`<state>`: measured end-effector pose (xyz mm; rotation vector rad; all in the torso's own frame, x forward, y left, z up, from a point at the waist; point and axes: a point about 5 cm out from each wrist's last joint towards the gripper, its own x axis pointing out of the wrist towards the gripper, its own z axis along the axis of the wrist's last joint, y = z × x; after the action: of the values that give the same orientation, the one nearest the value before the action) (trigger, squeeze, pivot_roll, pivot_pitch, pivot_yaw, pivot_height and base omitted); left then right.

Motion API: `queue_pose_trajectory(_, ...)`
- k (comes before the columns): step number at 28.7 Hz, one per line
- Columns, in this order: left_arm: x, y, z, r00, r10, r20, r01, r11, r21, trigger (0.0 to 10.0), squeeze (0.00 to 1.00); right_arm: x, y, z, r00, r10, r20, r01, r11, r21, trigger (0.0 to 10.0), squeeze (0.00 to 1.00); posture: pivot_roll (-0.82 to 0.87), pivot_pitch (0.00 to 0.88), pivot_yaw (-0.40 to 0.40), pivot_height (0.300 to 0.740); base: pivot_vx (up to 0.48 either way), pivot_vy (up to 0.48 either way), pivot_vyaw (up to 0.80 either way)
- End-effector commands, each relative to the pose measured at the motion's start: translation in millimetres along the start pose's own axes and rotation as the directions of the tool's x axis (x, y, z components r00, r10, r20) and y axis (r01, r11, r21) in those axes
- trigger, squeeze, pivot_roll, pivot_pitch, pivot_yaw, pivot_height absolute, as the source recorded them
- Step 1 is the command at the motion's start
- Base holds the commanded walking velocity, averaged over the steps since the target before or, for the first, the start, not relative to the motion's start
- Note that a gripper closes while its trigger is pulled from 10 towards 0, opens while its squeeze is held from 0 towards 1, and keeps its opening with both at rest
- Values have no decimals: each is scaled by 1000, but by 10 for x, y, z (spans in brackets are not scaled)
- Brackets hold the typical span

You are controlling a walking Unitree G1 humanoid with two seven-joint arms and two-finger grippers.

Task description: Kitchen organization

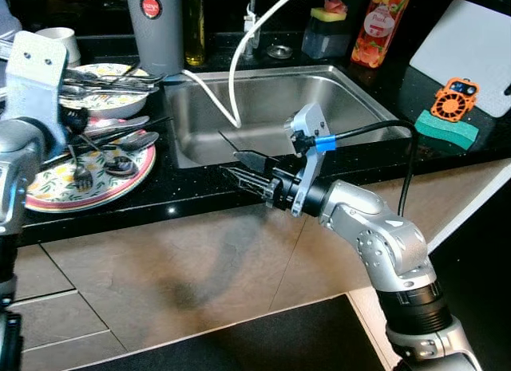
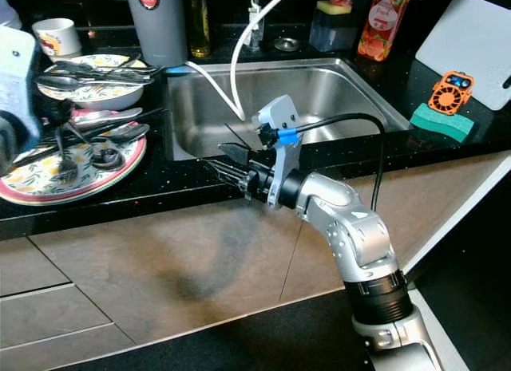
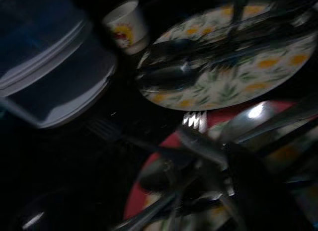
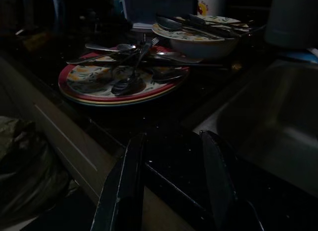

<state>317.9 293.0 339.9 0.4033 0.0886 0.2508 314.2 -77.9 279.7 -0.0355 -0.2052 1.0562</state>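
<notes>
A red-rimmed floral plate [image 1: 48, 197] on the black counter at the left carries several spoons [image 1: 121, 165] and knives. Behind it a floral bowl [image 1: 108, 102] holds more cutlery. My left gripper [image 1: 74, 136] hangs over the plate, open and holding nothing. My right gripper [image 1: 231, 165] hovers at the counter's front edge beside the steel sink [image 1: 271, 100]. Its fingers [image 4: 130, 186] stand apart with nothing between them, pointing toward the plate [image 4: 79, 87].
A white hose [image 1: 233, 84] droops into the sink. Behind stand a grey tumbler [image 1: 156, 24], an oil bottle [image 1: 194, 28], a mug [image 1: 60, 40] and a juice bottle [image 1: 381, 24]. To the right lie a green sponge [image 1: 445, 129], an orange gadget [image 1: 455, 98] and a white board [image 1: 471, 44].
</notes>
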Motion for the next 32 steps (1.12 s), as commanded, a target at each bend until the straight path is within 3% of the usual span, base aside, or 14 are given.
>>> queue_pose_trajectory(1,-42,104,-62,998,23,-63,-21,999,35,10000,0,-3,32,-3,1000,23,-12,-23,1000,-7,10000,0,-5,167,-25,740,0,0,0)
queue_pose_trajectory(5,-82,144,-126,992,4,-125,2,999,51,10000,0,-2,39,-15,999,36,-23,-36,999,-11,10000,0,-1,167,-30,740,0,0,0)
queue_pose_trajectory(10,-92,143,-220,982,-41,-187,44,999,16,10000,0,-1,42,-19,998,48,-34,-49,999,-17,10000,0,-2,167,-31,740,0,0,0)
queue_pose_trajectory(14,-97,144,-256,976,-58,-209,55,998,-22,9765,0,-7,45,-22,998,55,-41,-56,998,-18,10000,0,-4,167,-28,740,0,0,0)
queue_pose_trajectory(15,-111,153,-286,971,-65,-228,58,998,-37,9255,0,-15,45,-24,997,58,-47,-59,998,-21,10000,0,-5,167,-29,740,0,0,0)
queue_pose_trajectory(24,-121,153,-359,961,-101,-259,77,992,-99,9412,0,-19,50,-35,996,67,-53,-68,998,-17,10000,0,-2,167,-34,740,0,0,0)
queue_pose_trajectory(25,-124,166,-391,957,-101,-272,75,992,-105,7569,0,-18,50,-36,996,69,-54,-70,997,-16,10000,0,-3,168,-35,740,0,0,0)
queue_pose_trajectory(28,-125,172,-405,955,-101,-278,74,992,-106,7569,0,-18,51,-36,996,70,-54,-71,997,-16,10000,0,-3,168,-35,740,0,0,0)
queue_pose_trajectory(29,-126,173,-417,954,-105,-281,74,990,-117,4745,0,-18,50,-36,996,71,-55,-72,997,-16,10000,0,-3,168,-35,740,0,0,0)
queue_pose_trajectory(30,-127,175,-431,952,-109,-287,76,990,-123,2784,0,-19,50,-37,996,72,-56,-73,997,-17,10000,0,-3,168,-35,740,0,0,0)
queue_pose_trajectory(31,-126,173,-442,950,-114,-289,79,988,-129,0,0,-18,51,-38,996,73,-57,-74,997,-17,10000,0,-3,168,-35,740,0,0,0)
queue_pose_trajectory(32,-127,172,-451,949,-118,-292,82,988,-132,0,0,-18,51,-39,996,74,-58,-75,997,-18,10000,0,-3,168,-35,740,0,0,0)
